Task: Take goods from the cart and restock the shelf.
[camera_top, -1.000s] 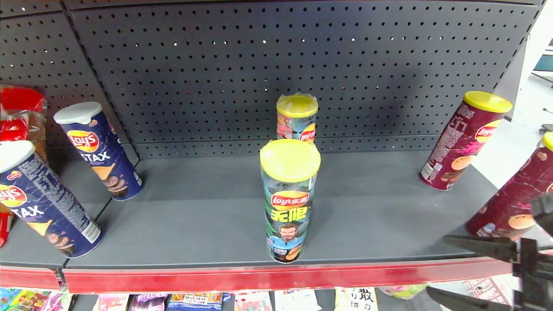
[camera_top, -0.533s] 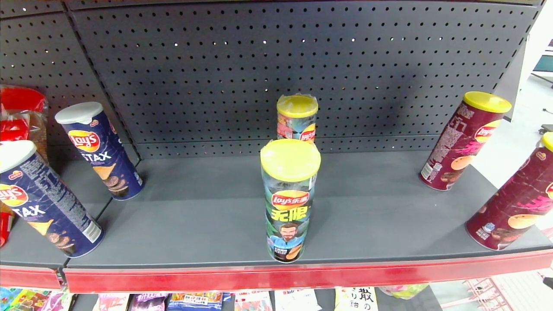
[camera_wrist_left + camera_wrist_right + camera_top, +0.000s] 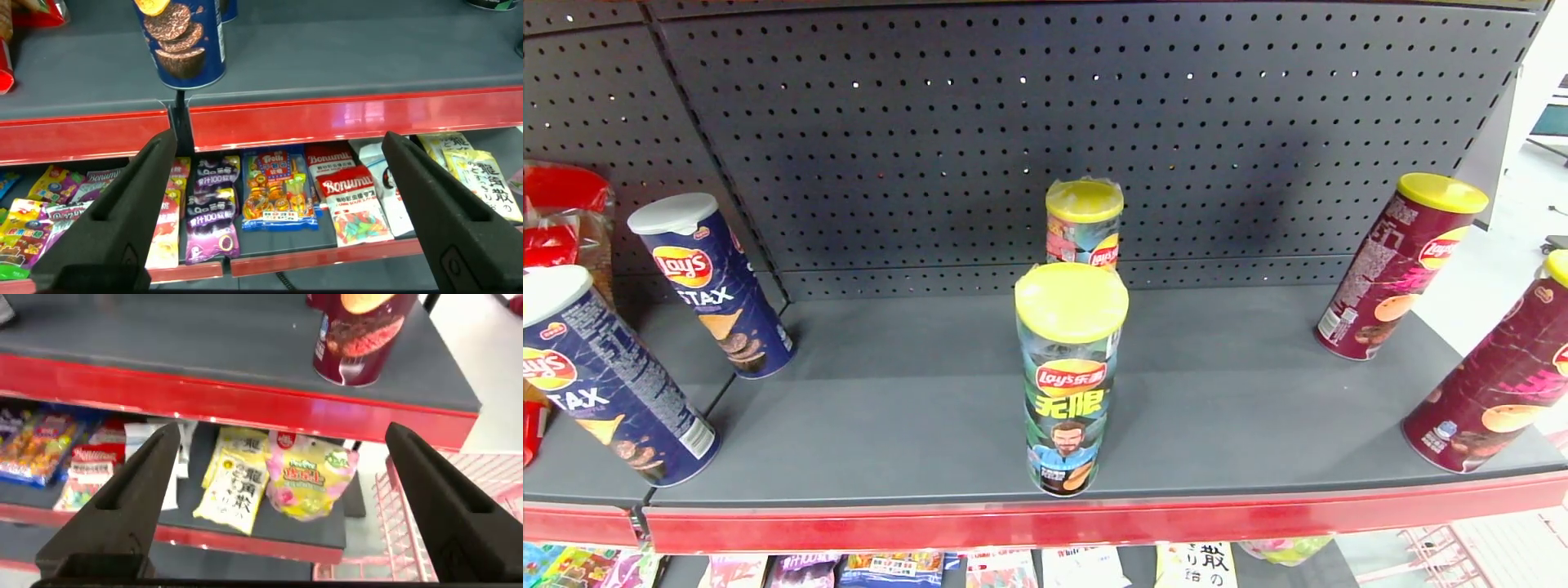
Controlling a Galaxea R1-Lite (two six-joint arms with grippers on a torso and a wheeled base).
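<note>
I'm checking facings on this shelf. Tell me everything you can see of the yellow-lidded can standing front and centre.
The front can is a tall cylinder in a glossy printed wrap of green and blue, with a red-and-yellow logo and a cartoon bearded man. A flat yellow lid, plastic by its look, closes it. It stands upright on the grey shelf, near the red front rail, in front of a second yellow-lidded can by the pegboard. Only the shelf appears to touch it.
</note>
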